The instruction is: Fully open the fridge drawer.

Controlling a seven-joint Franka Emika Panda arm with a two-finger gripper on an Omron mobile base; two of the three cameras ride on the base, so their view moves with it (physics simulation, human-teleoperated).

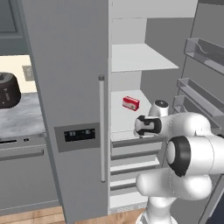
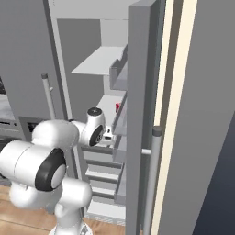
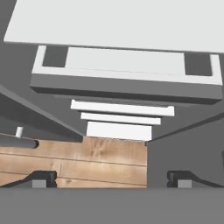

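Your hand [image 3: 112, 178] points down with its dark fingertips [image 3: 41, 178] spread wide, holding nothing. Below it sits the topmost grey-fronted, white-trayed fridge drawer [image 3: 124, 83], pulled out slightly inside the tall grey fridge [image 1: 70, 96], under the white shelf [image 1: 127, 109] holding a small red box [image 1: 131, 103].

Red box [image 1: 131, 103]; black appliance [image 1: 8, 89] on counter [image 1: 22, 114].

We look into the open fridge [image 1: 72, 87] and see white shelves stacked up its right half. The upper shelf [image 1: 142, 57] lies bare. On the shelf below [image 1: 127, 116] sits a small red box [image 1: 131, 103], resting flat, a little back from the front edge. Left of the fridge, a mottled grey counter [image 1: 19, 116] carries a dark rounded appliance [image 1: 8, 89]. Wooden floor [image 3: 70, 157] runs beneath it all.
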